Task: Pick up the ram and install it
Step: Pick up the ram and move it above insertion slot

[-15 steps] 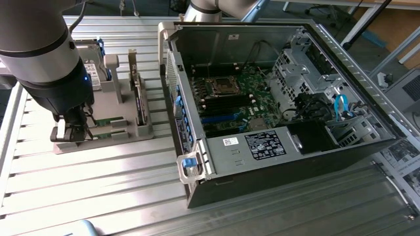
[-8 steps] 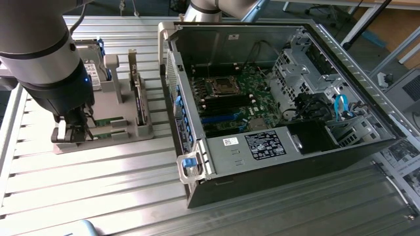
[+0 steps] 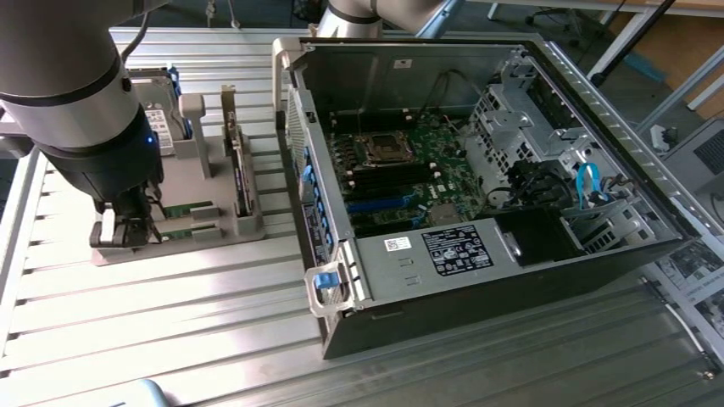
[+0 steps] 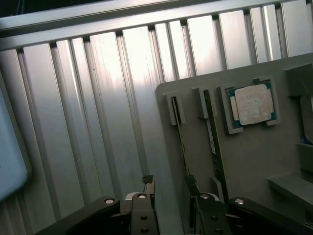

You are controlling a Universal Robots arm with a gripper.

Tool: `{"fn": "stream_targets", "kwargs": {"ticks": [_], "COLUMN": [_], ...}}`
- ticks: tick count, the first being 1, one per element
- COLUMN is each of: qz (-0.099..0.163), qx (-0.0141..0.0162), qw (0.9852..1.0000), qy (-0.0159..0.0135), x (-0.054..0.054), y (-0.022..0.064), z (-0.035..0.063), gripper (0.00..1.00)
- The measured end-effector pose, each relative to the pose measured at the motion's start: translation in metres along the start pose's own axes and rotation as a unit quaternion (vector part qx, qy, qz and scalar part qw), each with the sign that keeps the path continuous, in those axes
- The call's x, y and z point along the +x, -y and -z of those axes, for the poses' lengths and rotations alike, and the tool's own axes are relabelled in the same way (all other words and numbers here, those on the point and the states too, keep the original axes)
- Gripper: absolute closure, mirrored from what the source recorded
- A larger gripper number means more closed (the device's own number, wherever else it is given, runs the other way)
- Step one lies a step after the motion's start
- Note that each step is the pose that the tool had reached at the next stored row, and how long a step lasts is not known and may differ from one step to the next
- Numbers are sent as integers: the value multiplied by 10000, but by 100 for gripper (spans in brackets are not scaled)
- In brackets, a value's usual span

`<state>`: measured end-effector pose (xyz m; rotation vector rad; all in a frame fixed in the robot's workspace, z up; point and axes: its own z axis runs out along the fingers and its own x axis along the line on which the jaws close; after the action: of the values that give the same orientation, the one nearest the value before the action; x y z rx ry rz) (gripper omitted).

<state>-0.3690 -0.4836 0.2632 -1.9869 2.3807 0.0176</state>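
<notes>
The ram (image 4: pixel 180 142) is stood on edge in the holder (image 4: pixel 244 161), nearest its rim, presumably so its faces can be pinched; the gripper (image 4: pixel 170 183) is held spread apart over that rim, nothing grasped

A ribbed aluminium table (image 3: pixel 169 322) spans the exterior view, its slats glaring white with reflected light toward seven o'clock. At one o'clock stand a brown wooden panel (image 3: pixel 684 42) and a dark slanted pole (image 3: pixel 633 38); printed sheets (image 3: pixel 693 270) lie at four o'clock
</notes>
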Motion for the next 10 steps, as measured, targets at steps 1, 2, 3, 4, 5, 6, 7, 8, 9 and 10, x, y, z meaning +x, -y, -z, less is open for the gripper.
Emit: {"fn": "stream_targets", "kwargs": {"ticks": [1, 2, 3, 4, 5, 6, 7, 8, 9, 10], "qz": [0, 0, 0, 0, 0, 0, 0, 0, 0, 0], "qx": [0, 0, 0, 0, 0, 0, 0, 0, 0, 0], "qw": [10000, 10000, 10000, 10000, 10000, 10000, 10000, 10000, 10000, 10000], "qy": [0, 0, 0, 0, 0, 0, 0, 0, 0, 0], "x": [0, 0, 0, 1, 1, 1, 1, 1, 1, 2], "y": [0, 0, 0, 0, 0, -1, -1, -1, -1, -1], "z": [-4, -9, -13, -17, -20, -25, -30, -37, -40, -43], "gripper": [64, 64, 64, 64, 64, 64, 64, 64, 64, 64]}}
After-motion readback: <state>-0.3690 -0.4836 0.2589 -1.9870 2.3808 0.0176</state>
